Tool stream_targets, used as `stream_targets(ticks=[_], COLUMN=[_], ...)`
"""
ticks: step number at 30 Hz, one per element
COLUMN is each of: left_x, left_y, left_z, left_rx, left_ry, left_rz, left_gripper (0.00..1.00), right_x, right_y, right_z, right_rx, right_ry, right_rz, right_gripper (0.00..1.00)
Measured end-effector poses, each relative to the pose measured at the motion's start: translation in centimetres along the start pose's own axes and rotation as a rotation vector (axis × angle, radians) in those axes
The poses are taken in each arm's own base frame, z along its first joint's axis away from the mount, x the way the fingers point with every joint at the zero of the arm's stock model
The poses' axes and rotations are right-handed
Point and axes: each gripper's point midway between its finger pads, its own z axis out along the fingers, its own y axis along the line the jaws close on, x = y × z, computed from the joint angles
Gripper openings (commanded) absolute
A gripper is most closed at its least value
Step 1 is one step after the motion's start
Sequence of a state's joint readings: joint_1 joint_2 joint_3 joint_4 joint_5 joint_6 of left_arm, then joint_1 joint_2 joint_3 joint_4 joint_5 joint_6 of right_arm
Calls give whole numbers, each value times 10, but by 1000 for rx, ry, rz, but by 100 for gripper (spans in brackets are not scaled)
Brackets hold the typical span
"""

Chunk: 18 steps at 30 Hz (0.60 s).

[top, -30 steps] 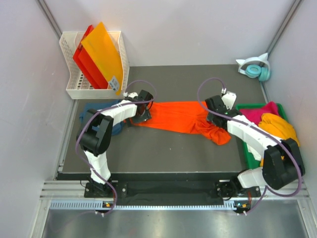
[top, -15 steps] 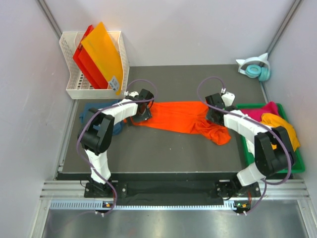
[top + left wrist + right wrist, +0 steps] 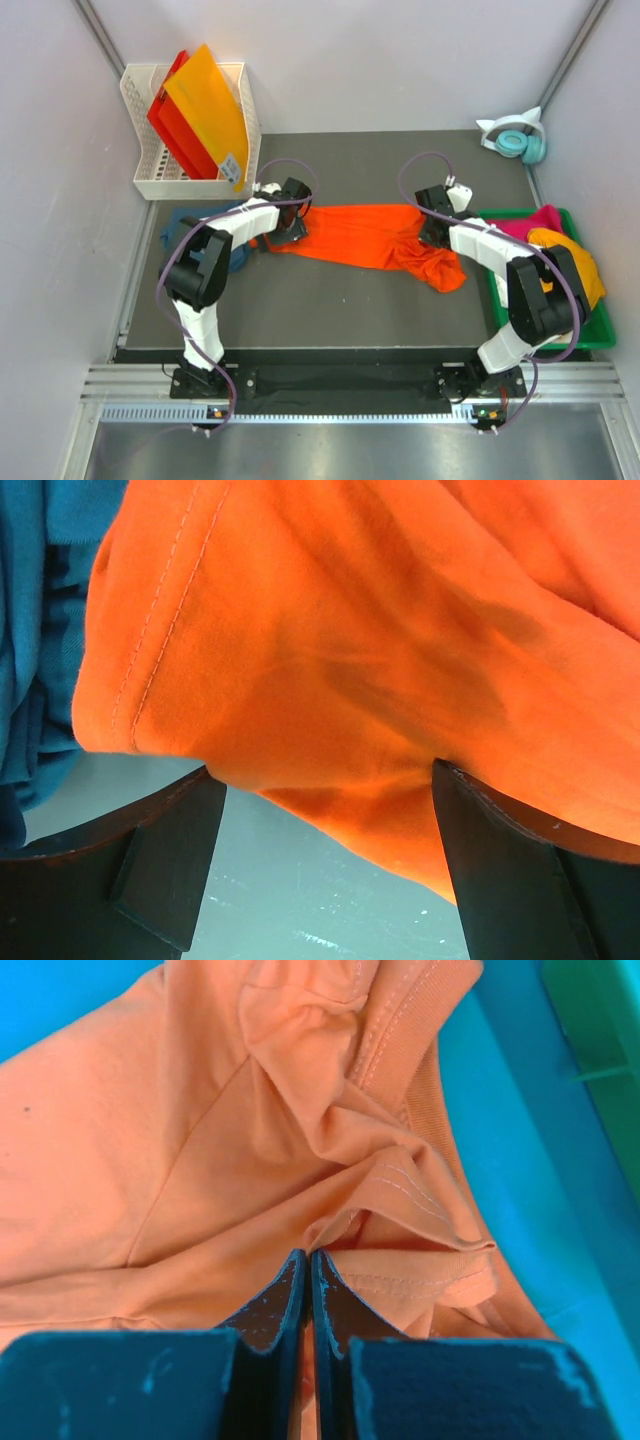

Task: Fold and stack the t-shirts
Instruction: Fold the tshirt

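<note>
the orange t-shirt (image 3: pixel 365 235) lies stretched left to right across mid-table (image 3: pixel 350 310); with the right gripper (image 3: pixel 308 1260) pressed together on at most a thin collar fold and the left gripper (image 3: pixel 322 780) spread around the hem, a lift could slip free.

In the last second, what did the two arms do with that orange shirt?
The right gripper snapped shut, pinching a fold of the orange t-shirt at its right end, and that arm's elbow swung inward toward the table's middle. The left gripper stayed open, straddling the shirt's other end. The shirt itself lies as before.
</note>
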<state>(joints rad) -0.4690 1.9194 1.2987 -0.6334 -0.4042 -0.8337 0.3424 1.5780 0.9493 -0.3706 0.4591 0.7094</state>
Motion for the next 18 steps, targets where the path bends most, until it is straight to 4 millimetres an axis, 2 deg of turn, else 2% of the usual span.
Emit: stream_targets(ticks=[9, 12, 15, 18], left_x=[-2, -2, -1, -1], left_y=[-2, -3, -3, -3], left_z=[1, 1, 1, 1], left_rx=[1, 2, 3, 3], left_ry=[0, 0, 1, 2], left_rz=[0, -1, -1, -2], left_gripper=[88, 87, 88, 88], right_x=[-8, -30, -65, -89], right_y=[4, 17, 40, 59], right_z=[-2, -10, -21, -24], right_rx=[-11, -39, -89, -120], right_ry=[-16, -52, -112, -149], right_rz=[-9, -4, 17, 24], right_gripper=[0, 0, 0, 0])
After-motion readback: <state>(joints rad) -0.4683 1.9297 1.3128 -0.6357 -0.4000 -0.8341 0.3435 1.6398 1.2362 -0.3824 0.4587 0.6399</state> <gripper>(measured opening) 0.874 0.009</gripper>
